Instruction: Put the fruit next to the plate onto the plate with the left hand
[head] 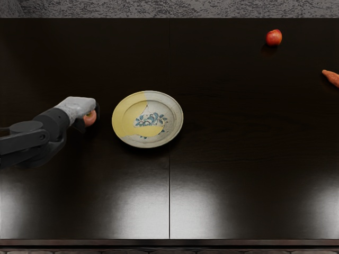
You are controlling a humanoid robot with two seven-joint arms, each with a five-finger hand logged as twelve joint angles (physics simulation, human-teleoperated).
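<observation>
Head view: left hand (pixel 79 108) cupped over the small red-orange fruit (pixel 90 117), apparently gripping it.
Fruit: under the hand's fingertips, on the table.
Plate (pixel 170 108): just beyond the fingertips.
Handling: likely light, firm, round, prone to rolling; hold across its widest part.

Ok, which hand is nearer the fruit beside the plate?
Left. The left hand is over the fruit, beside the plate; the right hand is out of view.

Fruit (pixel 90 117) and plate (pixel 177 117), side by side.
Fruit small, round, orange-red, just left of the plate rim, partly enclosed by left hand (pixel 79 110). Plate round, lying flat, half yellow, half cream, blue centre motif.
</observation>
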